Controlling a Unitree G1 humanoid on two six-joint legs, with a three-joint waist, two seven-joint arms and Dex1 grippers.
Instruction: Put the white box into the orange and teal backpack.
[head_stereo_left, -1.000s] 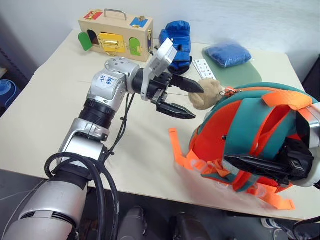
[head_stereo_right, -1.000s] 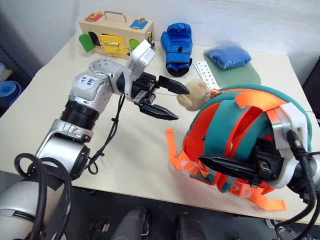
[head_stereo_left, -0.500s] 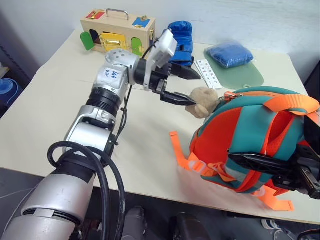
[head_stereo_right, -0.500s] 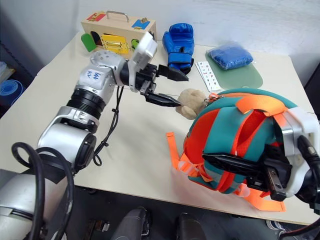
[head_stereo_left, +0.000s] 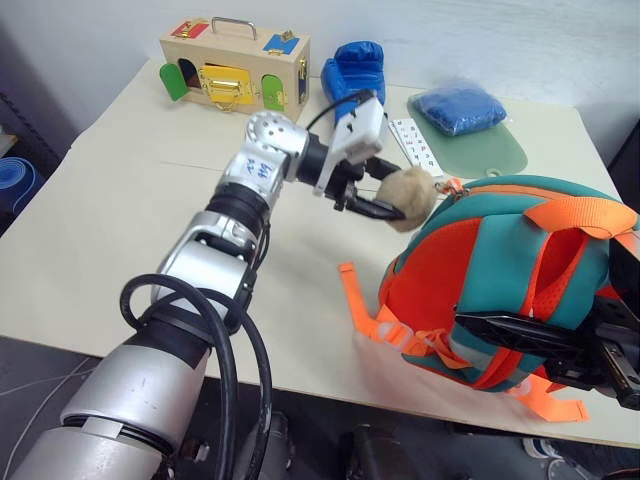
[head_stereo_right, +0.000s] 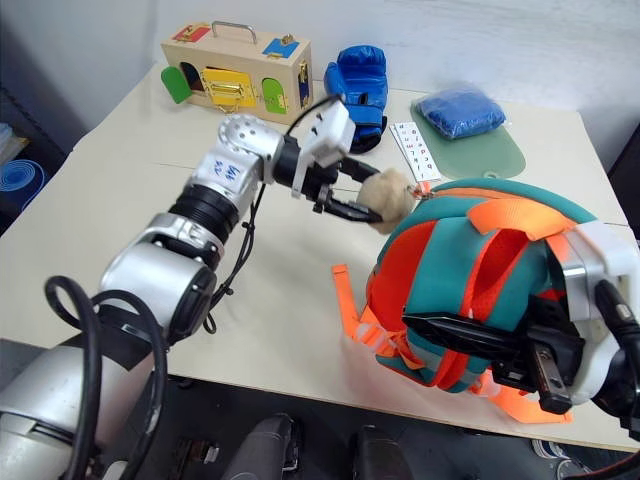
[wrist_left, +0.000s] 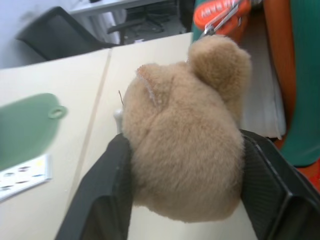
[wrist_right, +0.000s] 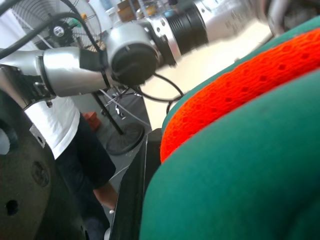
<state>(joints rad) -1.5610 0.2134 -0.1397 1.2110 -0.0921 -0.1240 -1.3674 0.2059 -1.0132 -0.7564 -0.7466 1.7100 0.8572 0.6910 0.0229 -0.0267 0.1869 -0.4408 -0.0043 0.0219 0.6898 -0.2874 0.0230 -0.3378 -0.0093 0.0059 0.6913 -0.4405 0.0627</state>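
The orange and teal backpack (head_stereo_left: 500, 270) stands at the table's right front, its orange straps trailing toward the table edge. A tan plush animal (head_stereo_left: 405, 192) hangs at its top left corner. My left gripper (head_stereo_left: 395, 195) reaches in from the left and is closing on that plush. In the left wrist view both black fingers (wrist_left: 107, 200) press against its sides. My right gripper (head_stereo_left: 475, 330) is shut on the backpack's lower front, one black finger lying across the fabric. The white box is out of view.
At the back of the table (head_stereo_left: 120, 200) stand a wooden latch box (head_stereo_left: 235, 65) and a blue boxing glove (head_stereo_left: 350, 75). To their right lie a narrow white card strip (head_stereo_left: 413, 145) and a blue bundle (head_stereo_left: 458, 107) on a green mat (head_stereo_left: 490, 150). A person (wrist_right: 70, 135) stands behind.
My left gripper moved right to the plush animal, and its fingers are closing from wide open onto it. The right gripper closed on the backpack.
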